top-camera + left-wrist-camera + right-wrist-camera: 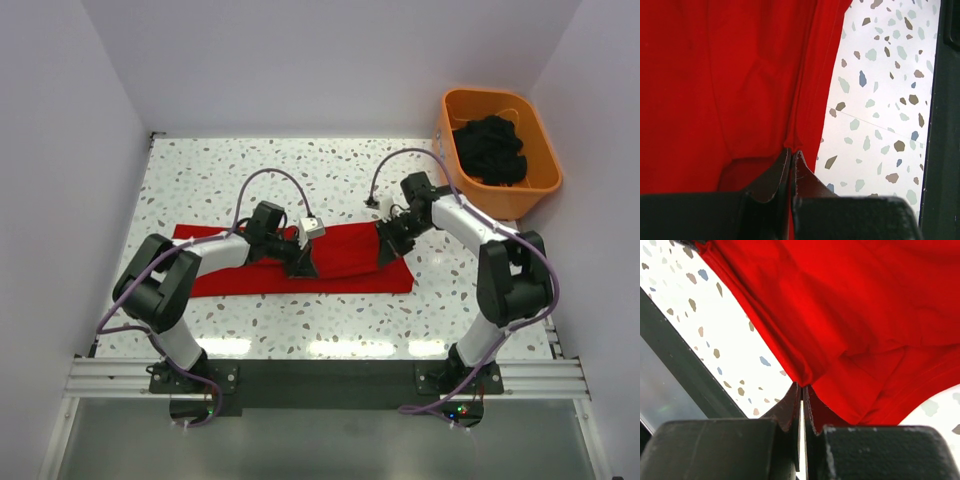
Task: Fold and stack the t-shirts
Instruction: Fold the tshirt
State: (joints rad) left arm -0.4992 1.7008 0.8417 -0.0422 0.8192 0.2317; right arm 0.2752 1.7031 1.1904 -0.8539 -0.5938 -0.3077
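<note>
A bright red t-shirt (345,260) lies as a long folded strip across the middle of the speckled table. My left gripper (302,262) sits on its middle and is shut on a pinched fold of the red cloth (740,90), as the left wrist view (792,152) shows. My right gripper (388,246) is at the strip's right end, shut on a fold of the same shirt (850,305); the right wrist view (803,387) shows the cloth rising from the closed jaws.
An orange plastic tub (470,104) holding dark cloth (490,148) stands at the back right, off the table's corner. White walls close the left, back and right sides. A dark rail (320,378) runs along the near edge.
</note>
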